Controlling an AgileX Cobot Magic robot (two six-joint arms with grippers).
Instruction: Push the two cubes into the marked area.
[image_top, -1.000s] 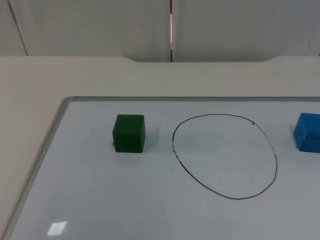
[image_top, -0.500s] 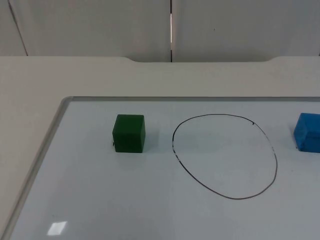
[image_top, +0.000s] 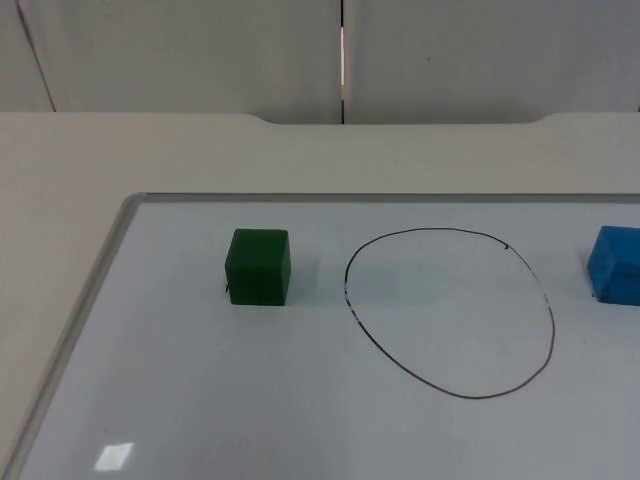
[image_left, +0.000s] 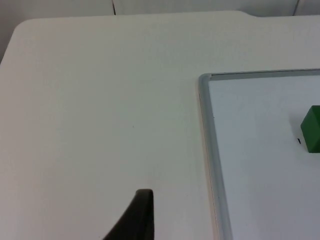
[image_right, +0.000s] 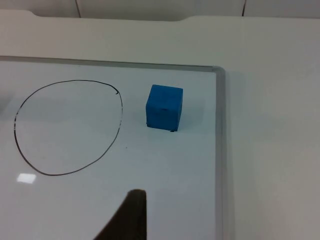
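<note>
The left end effector (image_left: 142, 210) hovers over bare counter (image_left: 100, 100) outside the whiteboard (image_left: 250, 175), holding nothing; how far open it is I cannot tell. The right end effector (image_right: 132, 215) hangs above the board, likewise unreadable. The blue cube (image_right: 164, 107) sits just outside the drawn oval (image_right: 67, 127) (near the board's frame); the green cube (image_top: 259, 266) rests beside the oval's other side.

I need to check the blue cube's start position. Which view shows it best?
The right wrist view: the whole blue cube sits on the whiteboard between the drawn circle and the board's frame. The top view cuts the cube off at the picture's edge. The left wrist view faces the green cube.
</note>
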